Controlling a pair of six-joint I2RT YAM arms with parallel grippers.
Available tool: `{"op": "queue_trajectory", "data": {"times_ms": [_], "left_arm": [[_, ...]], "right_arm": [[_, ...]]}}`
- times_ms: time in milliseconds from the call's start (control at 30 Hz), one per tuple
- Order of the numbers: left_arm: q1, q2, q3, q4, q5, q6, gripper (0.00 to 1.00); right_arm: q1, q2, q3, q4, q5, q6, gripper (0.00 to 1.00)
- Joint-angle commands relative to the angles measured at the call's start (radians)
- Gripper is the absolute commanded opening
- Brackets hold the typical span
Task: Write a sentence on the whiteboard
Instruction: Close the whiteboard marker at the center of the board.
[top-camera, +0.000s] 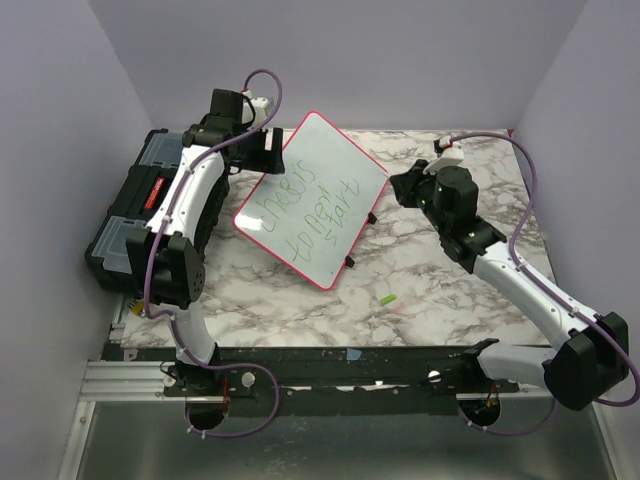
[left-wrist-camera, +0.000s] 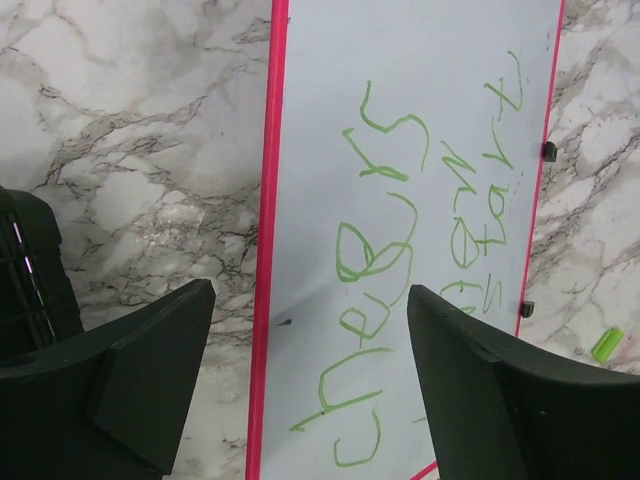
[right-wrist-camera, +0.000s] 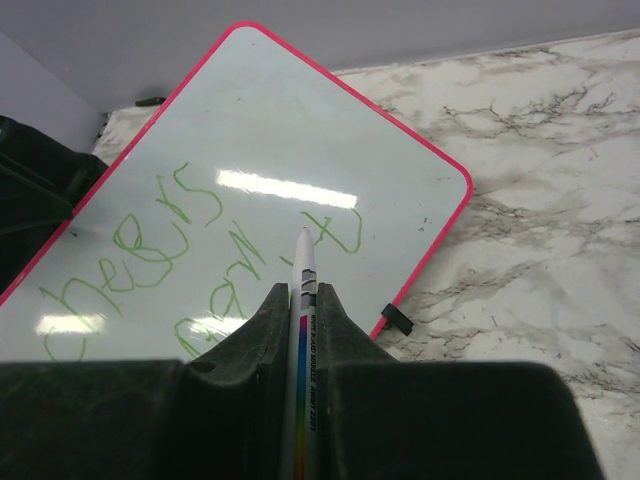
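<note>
The whiteboard (top-camera: 322, 160) with its pink rim lies tilted on the marble table, and the green sentence (top-camera: 305, 205) runs across it in three lines. My left gripper (top-camera: 270, 150) hovers at the board's upper-left edge. In the left wrist view, the left gripper (left-wrist-camera: 310, 295) is open, its jaws straddling the pink rim of the whiteboard (left-wrist-camera: 320, 150) above the sentence (left-wrist-camera: 385, 250), holding nothing. My right gripper (top-camera: 402, 186) sits just off the board's right corner. The right gripper (right-wrist-camera: 302, 292) is shut on a white marker (right-wrist-camera: 305, 255), whose tip points at the whiteboard (right-wrist-camera: 300, 130) near the sentence (right-wrist-camera: 150, 240).
A black toolbox (top-camera: 135, 205) stands left of the board, under the left arm. A small green marker cap (top-camera: 386, 299) lies on the table in front of the board, also seen as the cap (left-wrist-camera: 607, 343) in the left wrist view. Purple walls enclose the table.
</note>
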Motion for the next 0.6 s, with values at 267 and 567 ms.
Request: {"op": "queue_trajectory", "data": {"times_ms": [267,567], "left_arm": [[-0.135,-0.361,-0.166,0.046,-0.077,0.019,0.93],[-0.39,-0.508,-0.388,0.091,-0.142,0.048,0.91]], "right_arm": [[0.004,-0.063,0.04,-0.072,0.053,-0.022,0.01],[0.004,-0.103,0.064,-0.168,0.053,-0.006,0.01]]}}
